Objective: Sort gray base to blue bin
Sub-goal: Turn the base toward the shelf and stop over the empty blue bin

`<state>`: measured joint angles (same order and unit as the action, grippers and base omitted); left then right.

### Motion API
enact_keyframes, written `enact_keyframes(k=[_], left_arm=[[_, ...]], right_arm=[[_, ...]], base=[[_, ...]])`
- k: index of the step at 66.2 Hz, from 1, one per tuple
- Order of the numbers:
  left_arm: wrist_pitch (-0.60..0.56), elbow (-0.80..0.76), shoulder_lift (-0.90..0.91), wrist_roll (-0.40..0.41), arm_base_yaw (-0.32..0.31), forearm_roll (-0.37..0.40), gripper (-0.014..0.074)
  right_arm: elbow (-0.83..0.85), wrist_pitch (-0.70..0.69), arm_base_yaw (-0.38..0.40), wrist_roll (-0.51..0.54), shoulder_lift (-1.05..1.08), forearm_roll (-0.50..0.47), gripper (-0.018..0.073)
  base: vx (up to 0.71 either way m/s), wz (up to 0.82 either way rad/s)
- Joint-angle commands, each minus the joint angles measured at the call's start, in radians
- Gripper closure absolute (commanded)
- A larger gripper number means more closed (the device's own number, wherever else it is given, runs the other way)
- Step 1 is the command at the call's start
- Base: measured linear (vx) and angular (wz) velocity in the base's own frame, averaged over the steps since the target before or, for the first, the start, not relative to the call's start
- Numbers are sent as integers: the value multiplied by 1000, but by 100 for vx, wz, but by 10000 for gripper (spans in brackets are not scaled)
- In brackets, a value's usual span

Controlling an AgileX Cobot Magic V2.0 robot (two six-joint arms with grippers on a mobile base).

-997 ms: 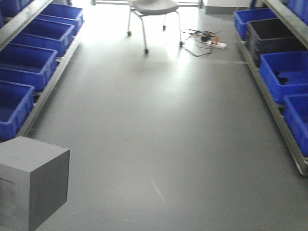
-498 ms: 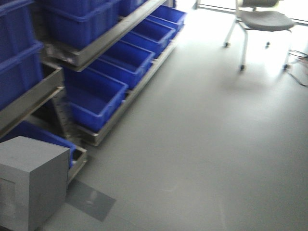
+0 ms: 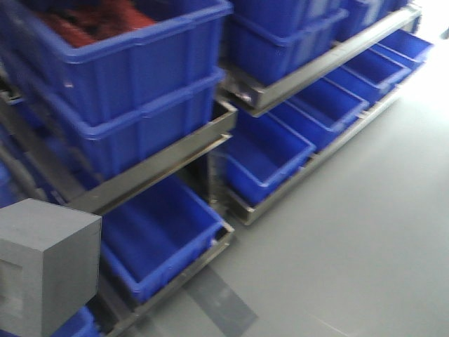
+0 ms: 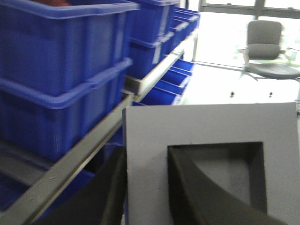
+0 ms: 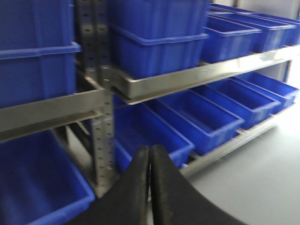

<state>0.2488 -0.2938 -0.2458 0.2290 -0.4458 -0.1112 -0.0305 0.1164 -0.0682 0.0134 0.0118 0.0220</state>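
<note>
My left gripper [image 4: 146, 157] clamps the gray base [image 4: 211, 126] by its recess border, a low blue bin [image 3: 161, 239] to its right; my right gripper [image 5: 150, 157] is closed, empty.

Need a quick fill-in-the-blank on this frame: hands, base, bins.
1. The left hand grips the gray base with one finger inside its ___.
2. The right hand is shut and holds ___.
3. The topmost blue bin in the front view contains ___ items.
Missing words: recess; nothing; red.
</note>
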Motion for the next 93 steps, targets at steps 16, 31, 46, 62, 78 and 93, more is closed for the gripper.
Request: enact_keyframes(k=[16,31,46,62,78,93], left_arm=[[-105,-34,-8,8,-7,1,602],[-105,-34,-8,8,-7,1,602],[-105,-34,-8,8,-7,1,602],[-105,-34,-8,8,-7,1,602],[-105,-34,-8,8,-7,1,602],[-105,-34,-8,8,-7,1,602]], right_arm=[[-14,-78,5,5,11,11,568],[-14,-78,5,5,11,11,568],[-14,-78,5,5,11,11,568],[-14,-78,5,5,11,11,568],[-14,-78,5,5,11,11,568],[-14,-78,5,5,11,11,568]], base=[[20,81],[19,77],[16,62],[13,49],[12,24],[12,9]])
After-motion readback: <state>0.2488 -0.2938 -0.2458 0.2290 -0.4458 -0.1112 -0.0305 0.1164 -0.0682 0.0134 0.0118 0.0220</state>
